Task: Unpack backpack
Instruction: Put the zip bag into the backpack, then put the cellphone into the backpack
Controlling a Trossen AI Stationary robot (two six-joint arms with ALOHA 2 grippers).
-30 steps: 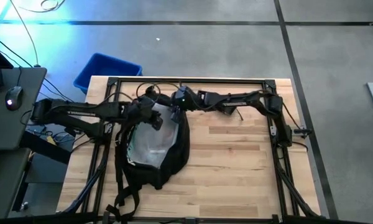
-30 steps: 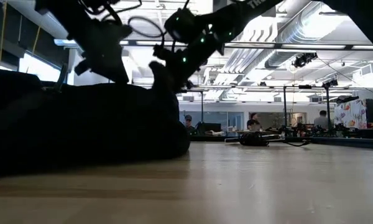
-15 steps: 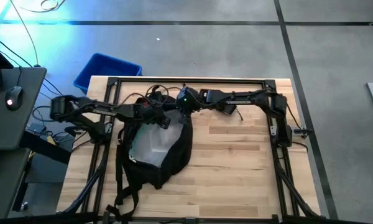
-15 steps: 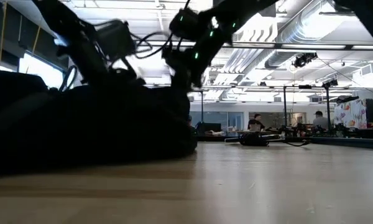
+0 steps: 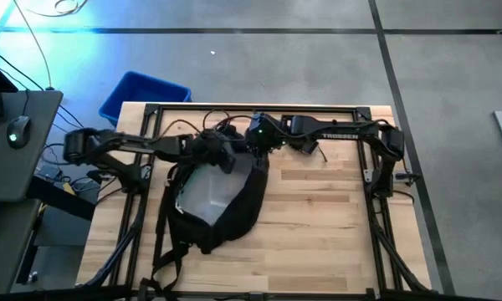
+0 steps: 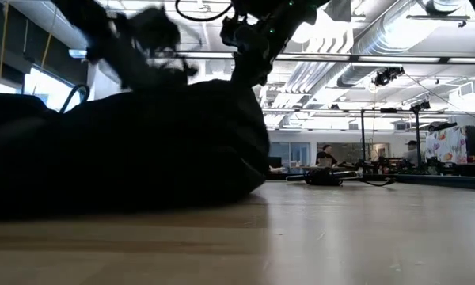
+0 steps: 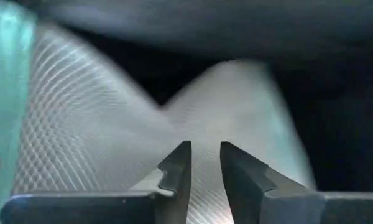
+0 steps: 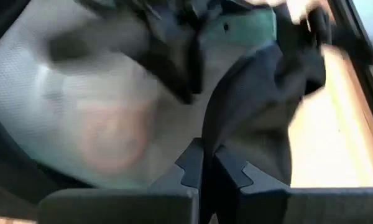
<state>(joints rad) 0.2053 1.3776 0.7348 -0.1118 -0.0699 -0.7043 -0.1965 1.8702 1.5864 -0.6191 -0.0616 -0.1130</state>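
Currently we find the backpack (image 5: 222, 196) lying on the table's (image 5: 335, 217) left half, mouth spread open, pale mesh lining (image 5: 202, 192) exposed; nothing is out yet, so unpacking remains. Our right gripper (image 8: 209, 163) is clenched on the black rim fabric. Our left gripper (image 7: 204, 163) sits inside, jaws slightly parted, grasping nothing visible.

Overhead view evenly lit; low view backlit; wrist views blurred

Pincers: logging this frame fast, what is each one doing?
Left pincer: open a little, inside the backpack over its grey lining, holding nothing.
Right pincer: shut on the backpack's black rim fabric.
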